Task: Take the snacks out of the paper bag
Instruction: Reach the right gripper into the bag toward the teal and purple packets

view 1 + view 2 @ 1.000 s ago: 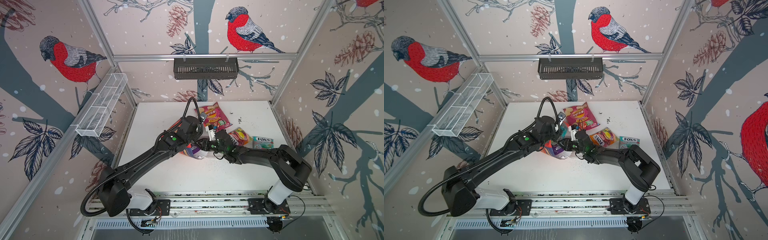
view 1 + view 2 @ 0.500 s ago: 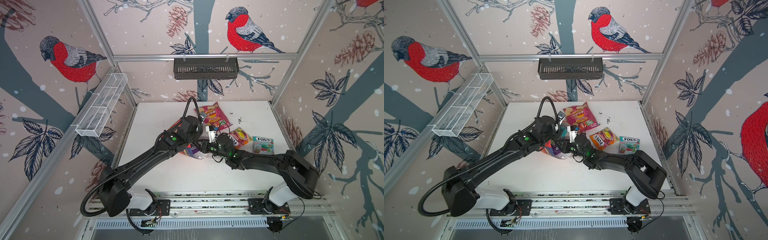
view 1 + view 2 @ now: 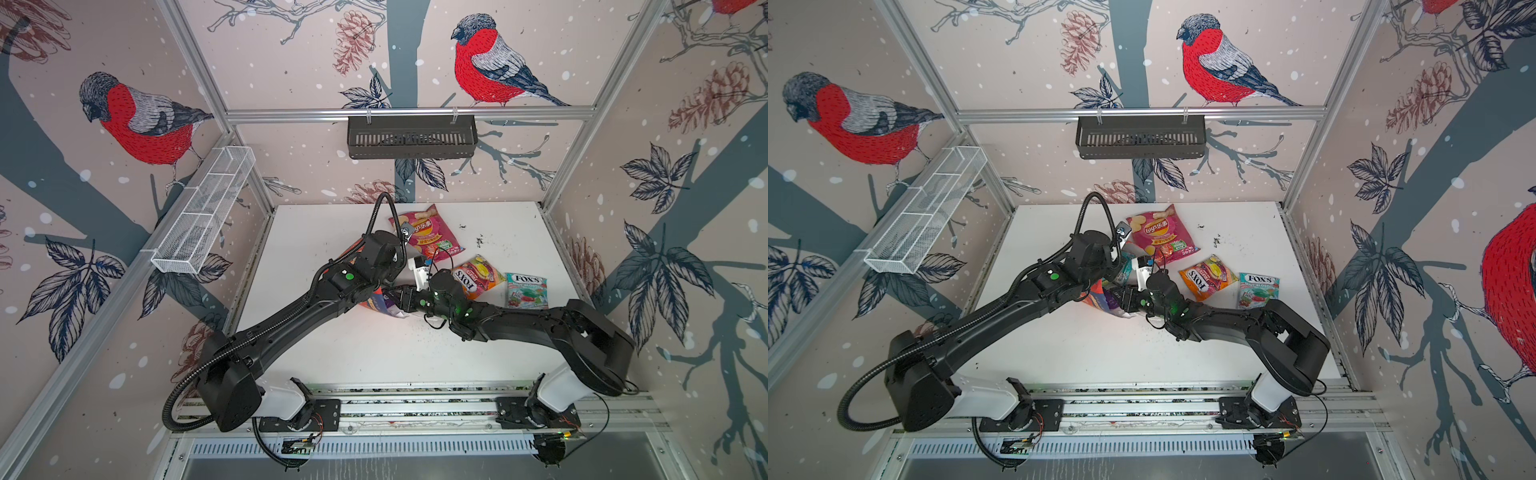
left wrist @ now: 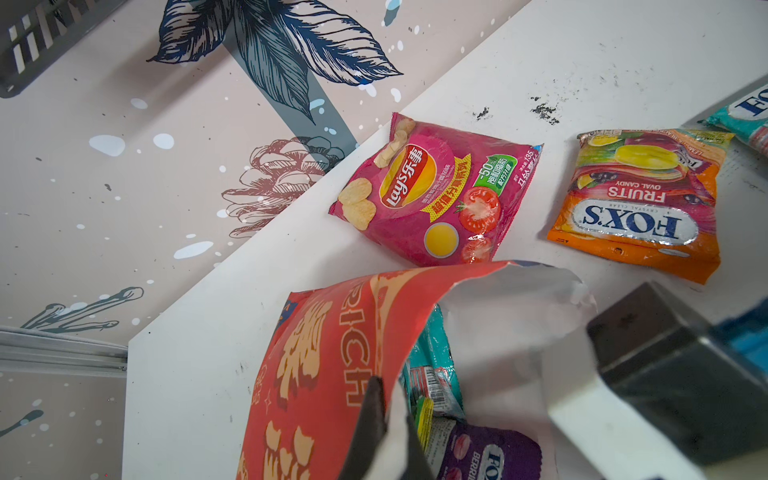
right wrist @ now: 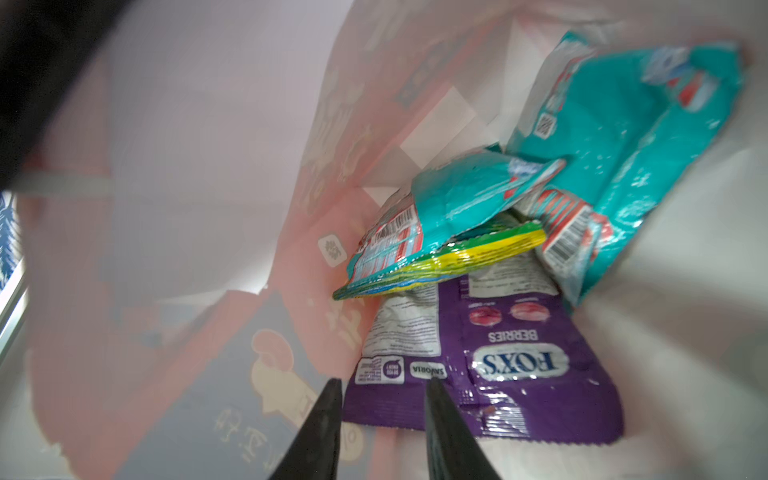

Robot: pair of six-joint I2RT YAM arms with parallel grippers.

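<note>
The left gripper (image 4: 388,419) is clamped on the rim of the bag (image 4: 332,332), while the right gripper (image 5: 380,399), narrowly parted, straddles a corner of the purple pack (image 5: 519,374), deeper inside than 1 second ago.

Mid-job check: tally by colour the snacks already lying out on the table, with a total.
pink chip bag: 1
orange FOX'S pack: 1
teal FOX'S pack: 1
Total: 3
Uncounted: the purple pack and others inside the paper bag.
</note>
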